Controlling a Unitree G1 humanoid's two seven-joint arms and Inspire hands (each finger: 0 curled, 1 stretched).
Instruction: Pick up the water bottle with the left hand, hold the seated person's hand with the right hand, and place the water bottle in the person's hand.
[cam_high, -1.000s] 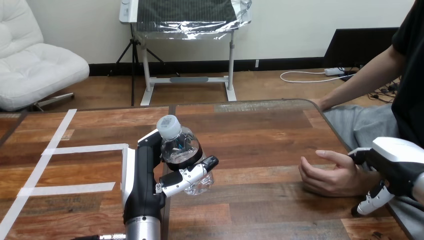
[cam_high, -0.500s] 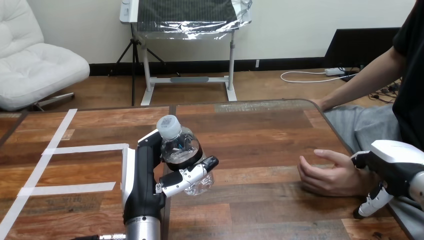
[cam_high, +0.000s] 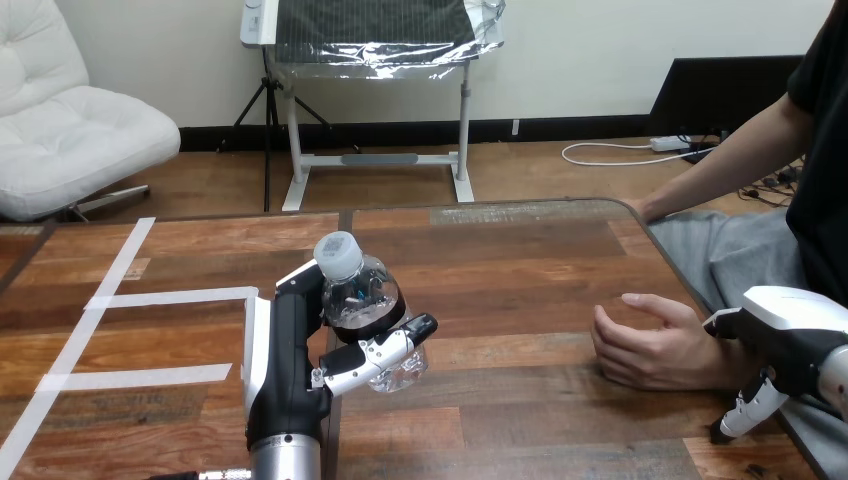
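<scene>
My left hand (cam_high: 285, 350) is shut on a clear water bottle (cam_high: 362, 300) with a white cap and a black band, and holds it upright just above the table's middle. The person's hand (cam_high: 650, 345) rests palm-in on the wooden table (cam_high: 520, 260) at the right, loosely cupped and holding nothing. My right hand (cam_high: 790, 335) sits at the person's wrist by the table's right edge and covers it from above. Whether it grips the wrist cannot be told. About a bottle's height of bare table lies between the bottle and the person's hand.
White tape lines (cam_high: 150, 298) mark the table's left part. The person's other arm (cam_high: 720, 165) reaches down to the table's far right corner. The table's rounded right edge runs close past my right hand.
My right hand has shifted slightly right and down. The person's hand has slid a little left, its thumb lifted. The left hand and bottle have stayed put.
</scene>
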